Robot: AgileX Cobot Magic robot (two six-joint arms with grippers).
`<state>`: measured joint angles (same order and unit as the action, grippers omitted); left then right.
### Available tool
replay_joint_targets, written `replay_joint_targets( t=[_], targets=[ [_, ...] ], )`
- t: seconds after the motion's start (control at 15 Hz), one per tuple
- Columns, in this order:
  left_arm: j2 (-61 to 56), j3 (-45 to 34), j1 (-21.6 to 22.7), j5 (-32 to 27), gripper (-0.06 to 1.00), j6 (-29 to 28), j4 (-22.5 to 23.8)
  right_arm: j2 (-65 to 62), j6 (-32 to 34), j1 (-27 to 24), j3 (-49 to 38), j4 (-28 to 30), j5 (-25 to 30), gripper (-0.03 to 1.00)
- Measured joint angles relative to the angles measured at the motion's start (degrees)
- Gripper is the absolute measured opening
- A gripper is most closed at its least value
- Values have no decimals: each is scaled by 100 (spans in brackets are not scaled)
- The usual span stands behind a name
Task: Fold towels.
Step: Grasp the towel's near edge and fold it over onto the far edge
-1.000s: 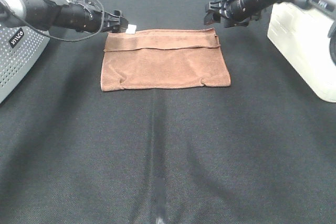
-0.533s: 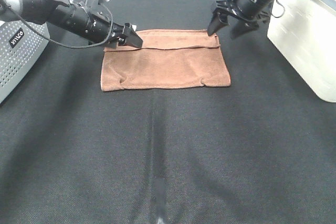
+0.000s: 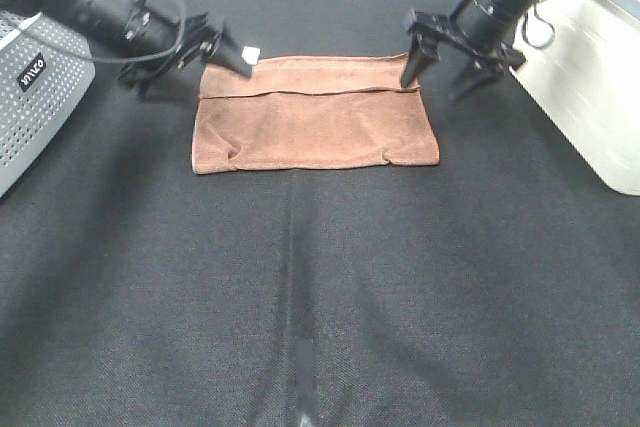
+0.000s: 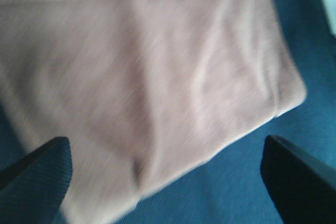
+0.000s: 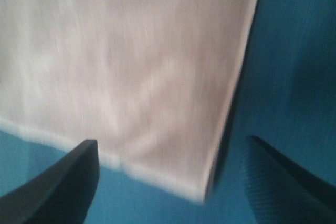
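One reddish-brown towel [image 3: 315, 117] lies on the black table [image 3: 320, 297], long axis left-to-right, white tag [image 3: 253, 53] at its far-left corner, with left gripper [image 3: 192, 72] and right gripper [image 3: 437, 84] at its far corners, fingers spread, empty.

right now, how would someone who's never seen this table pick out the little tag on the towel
On the black cloth table lies one reddish-brown towel. Go to its far corner on the side of the grey perforated box; the tag sticks out there. It is the only small white bit on the brown cloth.
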<state>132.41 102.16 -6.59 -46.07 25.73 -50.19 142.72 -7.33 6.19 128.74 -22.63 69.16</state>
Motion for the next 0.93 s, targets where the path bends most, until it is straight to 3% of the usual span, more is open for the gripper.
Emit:
replay_joint_targets(
  t=[0.07,0.27,0.93],
  targets=[
    [-304,-573,183,235,92,-229,11,-298,-103,-34,-613,-6,40,71],
    [-493,-842,498,424,92,-355,74,-556,-201,-155,-1146,-149,46,71],
    [-86,-842,92,498,92,-132,109,-246,-395,-166,-1192,-258,-57,71]
  ],
)
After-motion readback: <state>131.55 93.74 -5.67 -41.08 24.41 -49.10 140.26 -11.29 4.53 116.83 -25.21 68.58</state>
